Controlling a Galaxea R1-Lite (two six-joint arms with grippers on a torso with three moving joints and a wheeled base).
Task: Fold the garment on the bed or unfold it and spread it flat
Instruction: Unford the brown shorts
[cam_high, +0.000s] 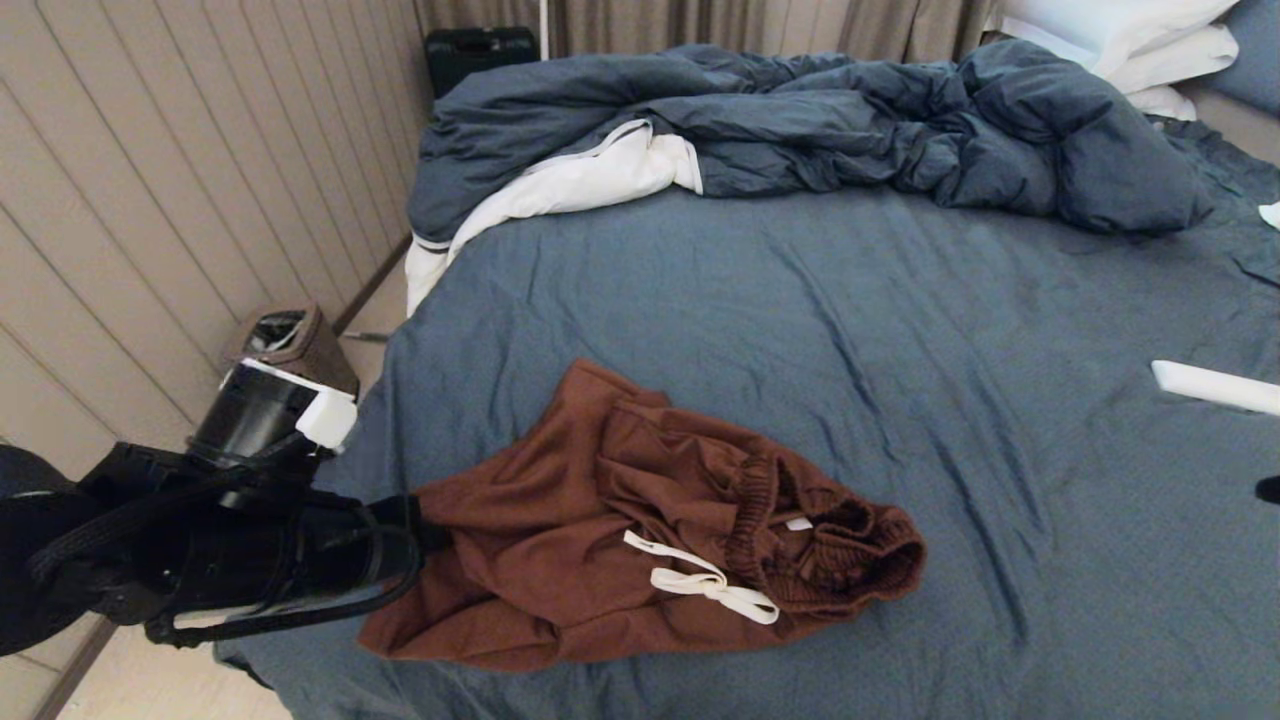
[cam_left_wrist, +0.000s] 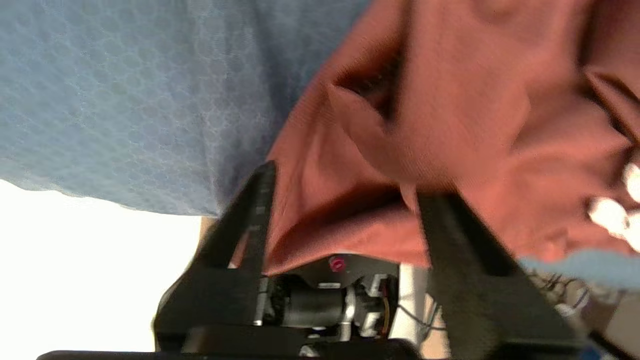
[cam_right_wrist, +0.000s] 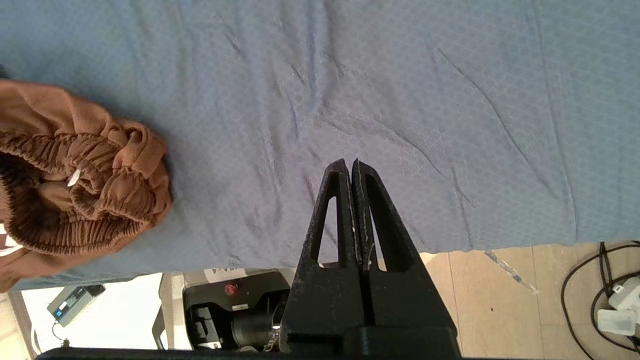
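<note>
**Rust-brown shorts bunched near the bed's front edge**

Rumpled rust-brown knit shorts (cam_high: 600, 520) with white drawstring (cam_high: 700, 583) lying crumpled on the slate-blue sheet of the large bed (cam_high: 900, 320), close to its near left edge. Left gripper (cam_left_wrist: 345, 190) at the shorts' left hem, fingers (cam_left_wrist: 255, 210) spread apart with brown fabric bulging between them. Right gripper (cam_right_wrist: 354, 172) hovering over bare sheet well to the right of the gathered waistband (cam_right_wrist: 95, 200), fingers pressed together, nothing held. Dark blue duvet (cam_high: 850, 130) heaped at the far side.
</note>
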